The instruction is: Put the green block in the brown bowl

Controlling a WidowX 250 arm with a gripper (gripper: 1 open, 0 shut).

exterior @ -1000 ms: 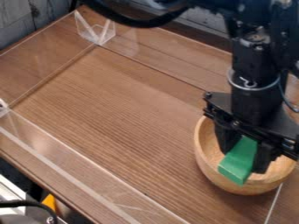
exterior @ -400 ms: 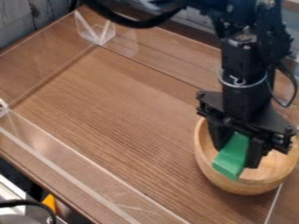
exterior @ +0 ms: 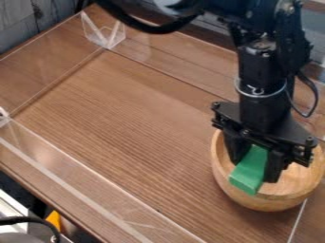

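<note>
The brown bowl (exterior: 229,187) is a round, light wooden bowl at the right front of the table. My gripper (exterior: 260,167) points almost straight down into it from a black arm. Its dark fingers (exterior: 238,158) are shut on the green block (exterior: 250,172), a bright green bar held upright and slightly tilted. The block's lower end juts out over the bowl's front left rim. Whether it touches the rim I cannot tell. The arm hides the bowl's far rim.
The wooden table (exterior: 127,104) is fenced by low clear plastic walls (exterior: 57,157) along the front left side. A clear plastic bracket (exterior: 105,33) stands at the back left. Dark cables hang at the back right.
</note>
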